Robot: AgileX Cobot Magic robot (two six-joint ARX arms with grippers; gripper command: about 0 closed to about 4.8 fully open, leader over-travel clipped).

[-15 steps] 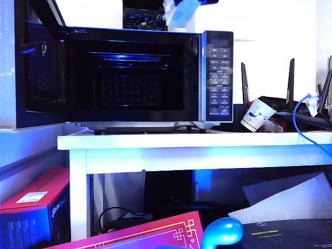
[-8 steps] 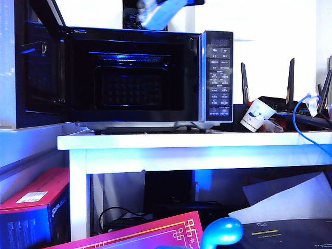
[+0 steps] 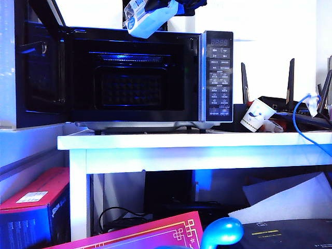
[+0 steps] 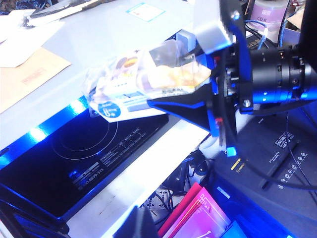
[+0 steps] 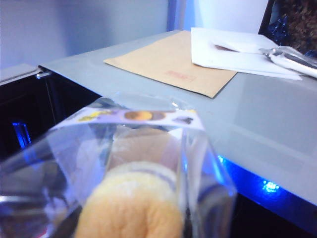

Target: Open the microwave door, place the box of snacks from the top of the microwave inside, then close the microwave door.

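Note:
The black microwave stands on the white table with the microwave door swung open to the left and its dark cavity showing. The box of snacks, clear with yellow contents, hangs tilted at the microwave's top front edge. My right gripper is shut on it. In the left wrist view its black fingers clamp the box at the front edge of the grey microwave top. The box fills the lower left of the right wrist view. Of my left gripper only a dark tip shows.
A brown envelope, white papers and a dark box of blue sweets lie on the microwave top. Right of the microwave are a tipped paper cup, a router and a blue cable. Boxes sit under the table.
My right gripper has carried the box of snacks leftward and slightly down along the microwave's top front edge, turning it to a tilt. The left arm has kept still.

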